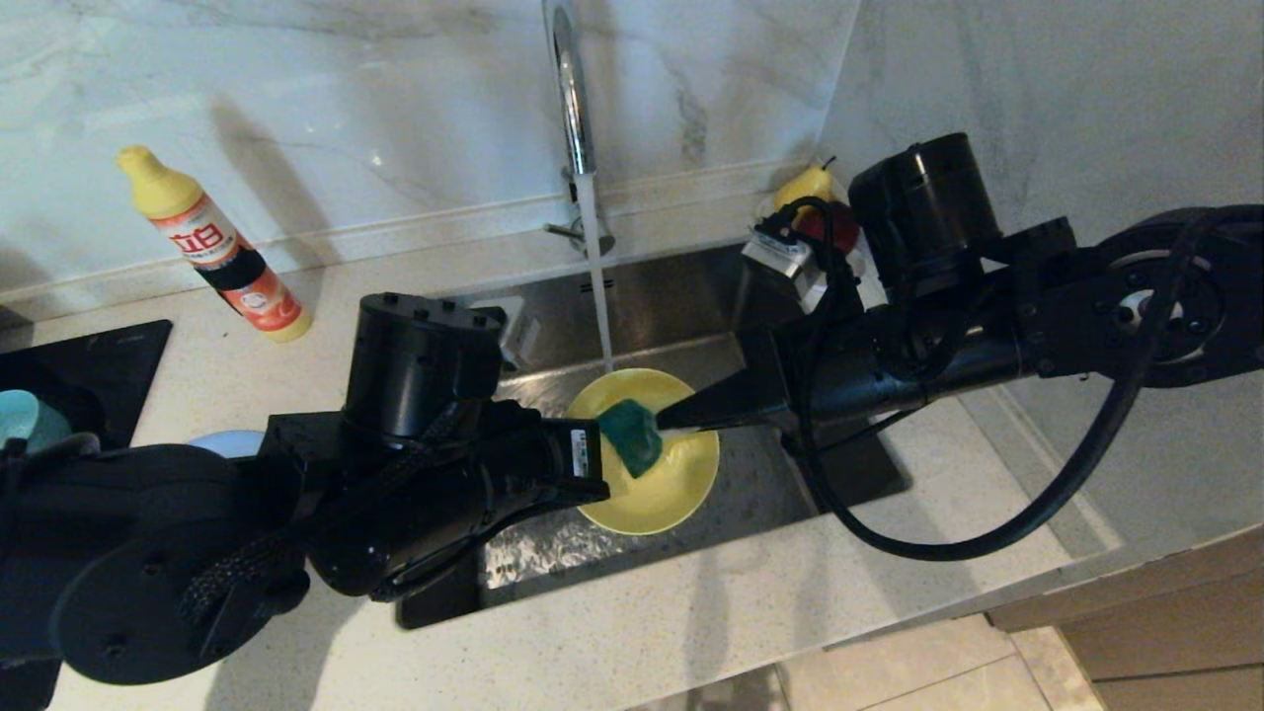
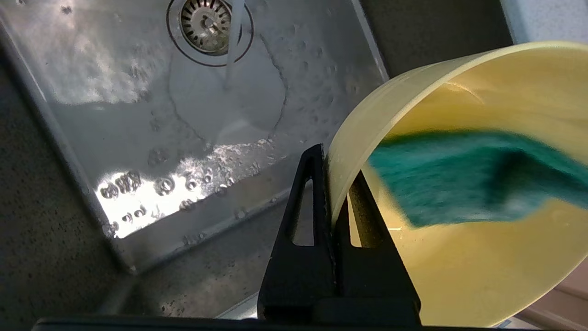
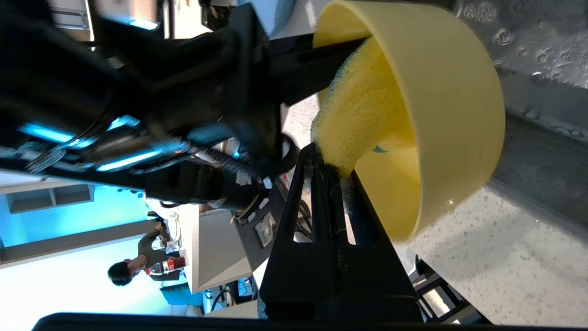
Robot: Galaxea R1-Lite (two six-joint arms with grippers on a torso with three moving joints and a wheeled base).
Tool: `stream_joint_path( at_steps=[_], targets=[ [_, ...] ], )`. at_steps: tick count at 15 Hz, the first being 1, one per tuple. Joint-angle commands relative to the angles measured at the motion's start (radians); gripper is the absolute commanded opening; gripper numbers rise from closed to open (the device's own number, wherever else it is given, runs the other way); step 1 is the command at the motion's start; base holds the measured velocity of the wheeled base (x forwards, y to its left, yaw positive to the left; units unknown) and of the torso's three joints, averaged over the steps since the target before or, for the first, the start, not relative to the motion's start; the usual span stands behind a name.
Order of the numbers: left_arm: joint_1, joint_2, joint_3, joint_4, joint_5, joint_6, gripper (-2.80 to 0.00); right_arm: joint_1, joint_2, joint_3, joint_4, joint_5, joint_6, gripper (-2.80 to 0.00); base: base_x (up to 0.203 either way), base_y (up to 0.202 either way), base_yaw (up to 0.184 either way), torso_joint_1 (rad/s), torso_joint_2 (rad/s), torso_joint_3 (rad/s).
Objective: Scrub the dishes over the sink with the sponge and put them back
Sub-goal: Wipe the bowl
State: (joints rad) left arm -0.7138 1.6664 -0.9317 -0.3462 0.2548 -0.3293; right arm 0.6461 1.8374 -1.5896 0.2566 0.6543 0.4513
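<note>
Over the sink (image 1: pixel 691 296) my left gripper (image 1: pixel 595 464) is shut on the rim of the yellow bowl (image 1: pixel 662 489) and holds it tilted. In the left wrist view the bowl's wall (image 2: pixel 367 119) sits between the two fingers of the left gripper (image 2: pixel 335 170). My right gripper (image 1: pixel 673 420) is shut on the sponge (image 1: pixel 632 434) and presses it inside the bowl, green face up. The right wrist view shows the right gripper (image 3: pixel 328 161) pinching the sponge's yellow side (image 3: pixel 358 115) within the bowl (image 3: pixel 455 101). A teal-blue bowl (image 1: pixel 25 420) and a grey-blue plate (image 1: pixel 229 441) lie at the left, partly hidden by my left arm.
Water runs from the chrome tap (image 1: pixel 571 99) down past the bowl's far rim towards the drain (image 2: pixel 206 20). A yellow detergent bottle (image 1: pixel 212 247) stands at the back left. A black hob (image 1: pixel 89 365) is at the left. Fruit (image 1: pixel 812 188) sits behind my right arm.
</note>
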Motion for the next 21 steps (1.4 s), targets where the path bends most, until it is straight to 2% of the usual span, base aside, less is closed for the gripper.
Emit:
stream_joint_path(
  at_steps=[1,4,8,13,16,21],
  targets=[
    [-0.001,0.003,0.004,-0.004,0.001,-0.004,-2.80,0.005,0.046,-0.025,0.008,-0.019,0.003,-2.80,0.000,0.000,0.000,0.000,0.00,0.000],
    [-0.001,0.000,0.002,-0.019,0.000,-0.004,-2.80,0.012,0.084,-0.066,0.032,-0.101,0.001,-2.80,0.000,0.000,0.000,0.000,0.00,0.000],
    [-0.006,-0.027,0.017,-0.019,0.001,-0.002,-2.80,0.010,0.102,-0.095,0.036,-0.154,0.003,-2.80,0.000,0.000,0.000,0.000,0.00,0.000],
    [-0.006,-0.039,0.039,-0.019,0.004,0.003,-2.80,0.000,0.080,-0.124,0.073,-0.165,0.004,-2.80,0.000,0.000,0.000,0.000,0.00,0.000],
    [-0.004,-0.028,0.044,-0.019,0.043,0.007,-2.80,-0.015,0.039,-0.125,0.092,-0.180,0.003,-2.80,0.000,0.000,0.000,0.000,0.00,0.000],
    [-0.003,-0.038,0.051,-0.019,0.046,0.003,-2.80,-0.039,0.007,-0.120,0.125,-0.180,0.002,-2.80,0.000,0.000,0.000,0.000,0.00,0.000]
  ],
)
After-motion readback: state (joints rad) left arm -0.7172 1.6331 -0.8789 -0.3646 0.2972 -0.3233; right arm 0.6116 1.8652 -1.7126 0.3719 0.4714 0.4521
